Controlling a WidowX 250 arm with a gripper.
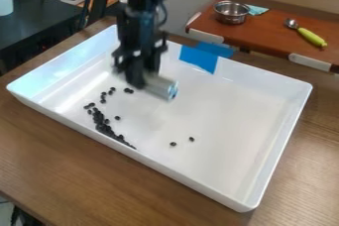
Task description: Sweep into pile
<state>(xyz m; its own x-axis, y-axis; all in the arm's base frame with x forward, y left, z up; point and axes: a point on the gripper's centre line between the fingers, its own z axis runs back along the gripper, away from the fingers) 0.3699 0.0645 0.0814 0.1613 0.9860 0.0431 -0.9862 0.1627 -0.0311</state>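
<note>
The black gripper (140, 79) hangs over the left back part of the white tray (225, 116), its lower end by a pale cylinder-like tool (161, 86) that sticks out to the right. How the fingers stand around the tool is hidden. A dense line of small black pieces (104, 127) lies along the tray's front left wall. Some loose ones are scattered behind that line, two (128, 90) lie just below the gripper, and two more (191, 139) lie apart near the middle of the front side.
Raised walls surround the tray, with blue tape (199, 58) on the back one. Behind it, a brown board (265, 36) holds a metal bowl (232, 12) and a spoon with a green handle (311, 37). A dark table (39, 27) stands at the upper left.
</note>
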